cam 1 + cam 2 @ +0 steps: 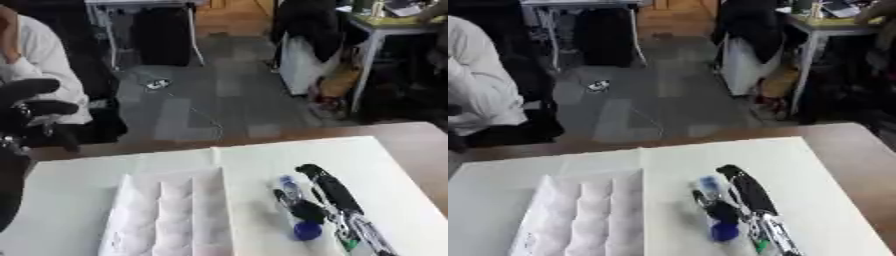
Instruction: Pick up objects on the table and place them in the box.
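- At the left edge of the left eye view, the robot's left hand point(31, 112) hangs high above the tabletop, its black fingers curled inward around nothing.
- The right hand shows at lower right in both views, low over the sheet.
- On the tabletop point(411, 145), a white sheet point(289, 155) covers most of the brown wood, leaving a bare strip along the far and right sides.
- A white box point(171, 215) with a grid of squarish compartments lies on the sheet at lower centre-left; its compartments look unfilled.
- Just right of the box, a blue-capped bottle lies on the sheet, with the right hand beside it: black fingers, and a body with silver and green parts near the bottom edge.
- Nothing lies between the box and the bottle.
- Beyond the tabletop is a grey tiled floor point(219, 95), a cable trailing across it, a white-legged desk point(815, 35) at upper right, and dark bags and furniture.
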Controlling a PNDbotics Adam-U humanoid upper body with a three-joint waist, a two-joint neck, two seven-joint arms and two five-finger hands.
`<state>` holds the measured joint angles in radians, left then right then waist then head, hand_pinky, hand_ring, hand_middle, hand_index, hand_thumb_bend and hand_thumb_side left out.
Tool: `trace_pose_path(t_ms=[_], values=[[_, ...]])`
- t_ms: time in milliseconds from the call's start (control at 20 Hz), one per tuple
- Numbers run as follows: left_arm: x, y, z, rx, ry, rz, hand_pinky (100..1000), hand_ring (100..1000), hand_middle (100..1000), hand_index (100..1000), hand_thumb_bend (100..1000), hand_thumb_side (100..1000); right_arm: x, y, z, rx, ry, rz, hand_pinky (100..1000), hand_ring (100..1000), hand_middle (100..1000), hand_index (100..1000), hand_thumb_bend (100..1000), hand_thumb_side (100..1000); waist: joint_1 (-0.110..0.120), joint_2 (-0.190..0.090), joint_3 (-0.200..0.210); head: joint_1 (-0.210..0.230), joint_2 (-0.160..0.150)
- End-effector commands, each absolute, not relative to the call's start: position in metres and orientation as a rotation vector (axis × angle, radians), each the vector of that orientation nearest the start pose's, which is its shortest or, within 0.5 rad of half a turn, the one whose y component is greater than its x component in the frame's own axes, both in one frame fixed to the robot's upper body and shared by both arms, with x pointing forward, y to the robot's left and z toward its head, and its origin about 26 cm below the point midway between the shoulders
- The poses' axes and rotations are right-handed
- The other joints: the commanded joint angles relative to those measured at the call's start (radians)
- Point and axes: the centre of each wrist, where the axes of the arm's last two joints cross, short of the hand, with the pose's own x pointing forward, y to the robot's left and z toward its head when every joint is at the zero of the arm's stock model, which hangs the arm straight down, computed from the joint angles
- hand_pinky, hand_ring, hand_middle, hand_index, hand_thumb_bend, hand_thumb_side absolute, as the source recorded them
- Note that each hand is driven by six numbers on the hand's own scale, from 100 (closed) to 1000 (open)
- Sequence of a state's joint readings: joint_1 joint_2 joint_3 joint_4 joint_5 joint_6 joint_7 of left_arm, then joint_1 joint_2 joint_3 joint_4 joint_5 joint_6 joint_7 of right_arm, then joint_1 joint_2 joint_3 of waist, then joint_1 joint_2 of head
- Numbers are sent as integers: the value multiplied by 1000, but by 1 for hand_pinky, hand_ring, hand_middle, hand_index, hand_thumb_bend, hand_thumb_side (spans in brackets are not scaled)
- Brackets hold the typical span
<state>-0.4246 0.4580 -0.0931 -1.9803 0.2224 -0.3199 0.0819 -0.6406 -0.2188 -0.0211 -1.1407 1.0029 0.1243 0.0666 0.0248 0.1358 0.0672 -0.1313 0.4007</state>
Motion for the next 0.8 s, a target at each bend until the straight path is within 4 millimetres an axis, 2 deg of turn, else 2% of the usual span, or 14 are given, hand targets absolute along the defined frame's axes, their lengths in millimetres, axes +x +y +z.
trace_pose_path(t_ms=[50, 300, 550, 800], values=[[306, 246, 245, 186, 3521, 563, 436, 677, 785, 826, 543, 865, 433, -251, 106, -1005, -1412, 947, 917, 931, 907, 892, 480, 635, 0, -19, 2, 7, -2], [306, 245, 245, 191, 3517, 559, 436, 678, 785, 826, 544, 866, 434, -255, 106, -994, -1365, 972, 918, 936, 912, 920, 487, 615, -1, -21, 5, 5, 0], [306, 244, 246, 200, 3516, 556, 436, 678, 784, 826, 545, 866, 439, -259, 108, -995, -1350, 969, 946, 996, 953, 965, 530, 578, -1, -20, 8, -7, 1], [307, 242, 246, 214, 3513, 553, 436, 678, 784, 826, 545, 865, 443, -264, 109, -989, -1338, 952, 954, 1000, 955, 970, 553, 549, -2, -19, 11, -16, -3]])
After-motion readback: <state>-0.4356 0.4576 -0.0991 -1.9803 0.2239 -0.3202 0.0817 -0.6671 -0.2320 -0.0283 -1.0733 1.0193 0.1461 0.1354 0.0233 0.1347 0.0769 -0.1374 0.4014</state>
